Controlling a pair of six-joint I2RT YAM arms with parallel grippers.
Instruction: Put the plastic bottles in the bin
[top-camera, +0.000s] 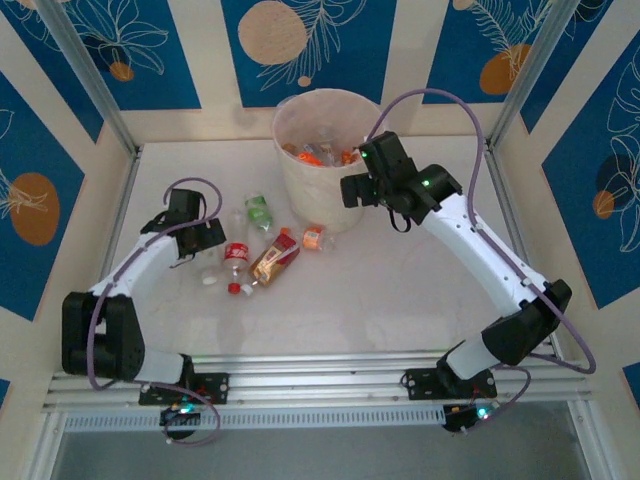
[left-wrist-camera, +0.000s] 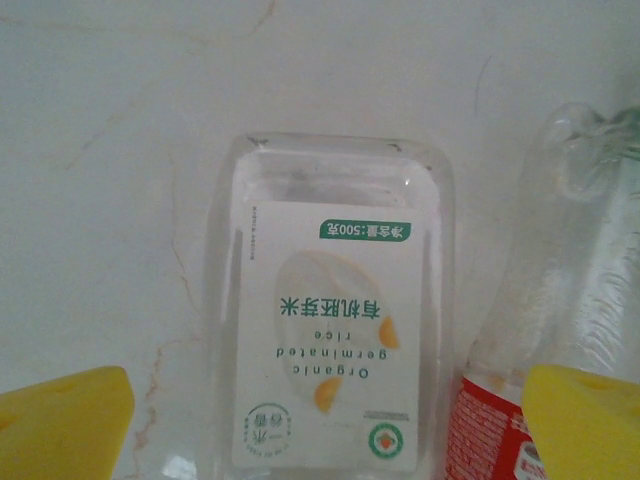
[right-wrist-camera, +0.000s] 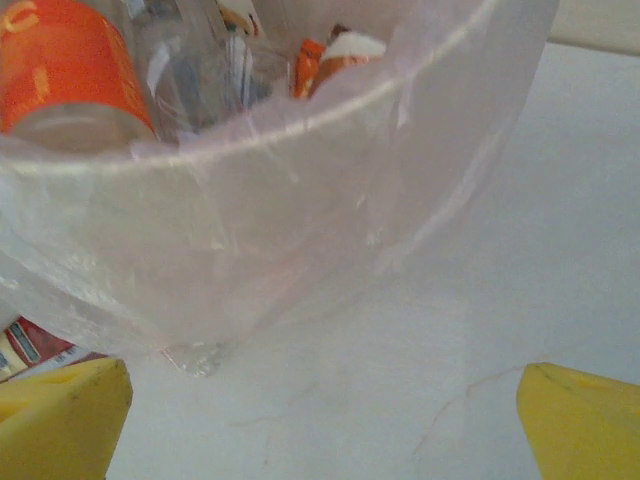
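The bin (top-camera: 310, 195) stands at the far edge of the table (top-camera: 400, 290) with bottles (top-camera: 318, 155) inside, other bottles (top-camera: 275, 258) lie just beside it toward the left edge, the left gripper (left-wrist-camera: 322, 425) is wide apart over a white-labelled bottle (left-wrist-camera: 335, 320), and the right gripper (right-wrist-camera: 320, 425) is wide apart, empty, near the bin's wall.

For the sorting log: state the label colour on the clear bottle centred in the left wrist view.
White label, green and orange print; left wrist view.

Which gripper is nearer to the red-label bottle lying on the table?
Left. The left gripper is just beside the red-label bottle; the right gripper is away at the bin.
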